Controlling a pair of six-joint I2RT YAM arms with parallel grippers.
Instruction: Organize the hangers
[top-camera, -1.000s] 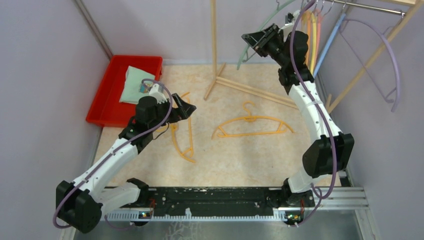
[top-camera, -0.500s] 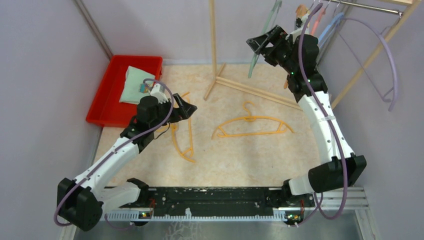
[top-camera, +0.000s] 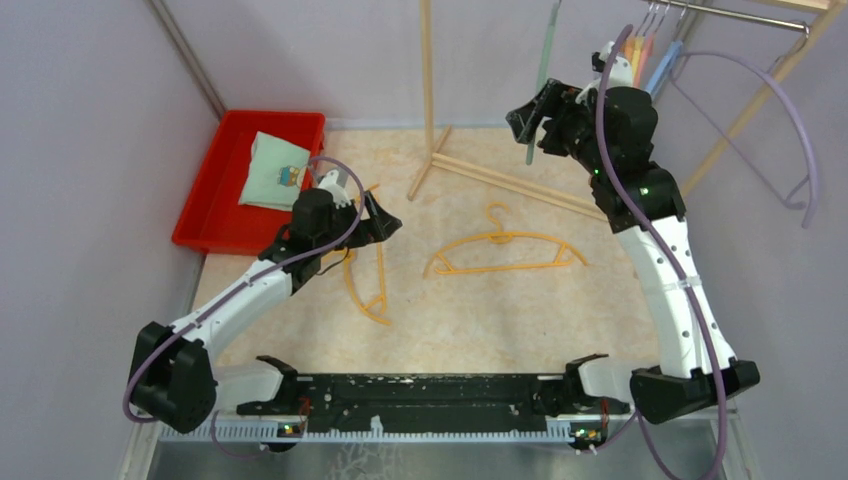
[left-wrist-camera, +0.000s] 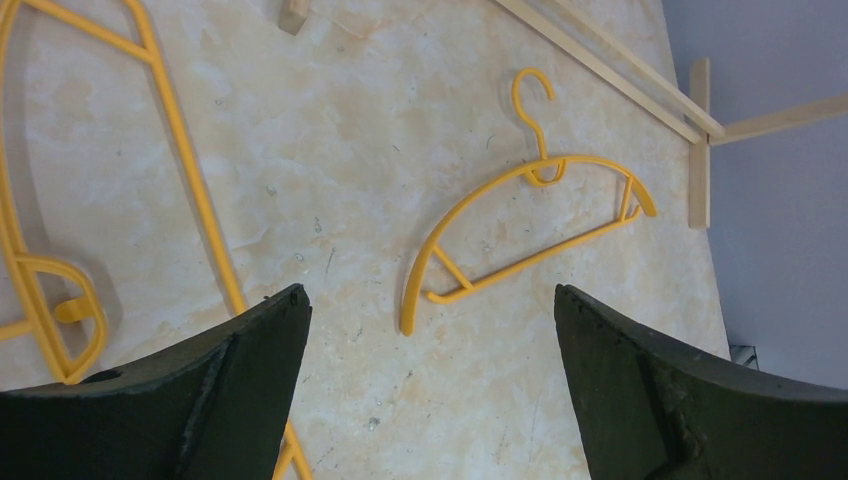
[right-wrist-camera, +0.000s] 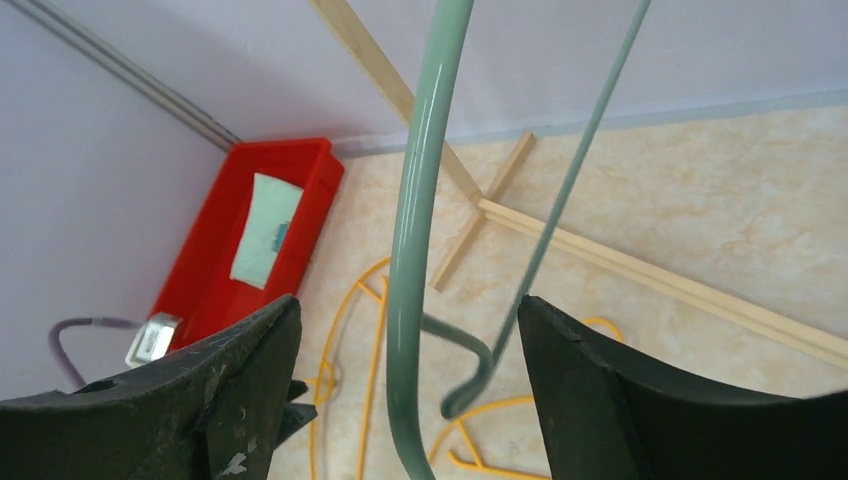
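Note:
A green hanger (top-camera: 545, 60) hangs edge-on from above the frame top. In the right wrist view its thick green bar (right-wrist-camera: 420, 180) passes between the jaws of my right gripper (right-wrist-camera: 407, 300), which stand open and apart from it. One orange hanger (top-camera: 505, 250) lies flat mid-floor. A second orange hanger (top-camera: 382, 275) lies further left, under my left gripper (top-camera: 392, 218). My left gripper (left-wrist-camera: 428, 290) is open and empty above the floor, between the mid-floor hanger (left-wrist-camera: 527, 258) and the second hanger (left-wrist-camera: 197, 190). Orange, yellow and blue hangers (top-camera: 650, 50) and a lavender one (top-camera: 795, 130) hang on the rail.
A red bin (top-camera: 205, 200) holding a pale green cloth (top-camera: 275, 170) stands at the back left. The wooden rack's upright pole (top-camera: 428, 80) and its floor bars (top-camera: 500, 180) cross the back of the floor. Purple walls close in on both sides.
My right gripper has opened and let go of the green hanger, which now hangs straight down. The right arm has drawn back to the right. The left gripper has shifted slightly right.

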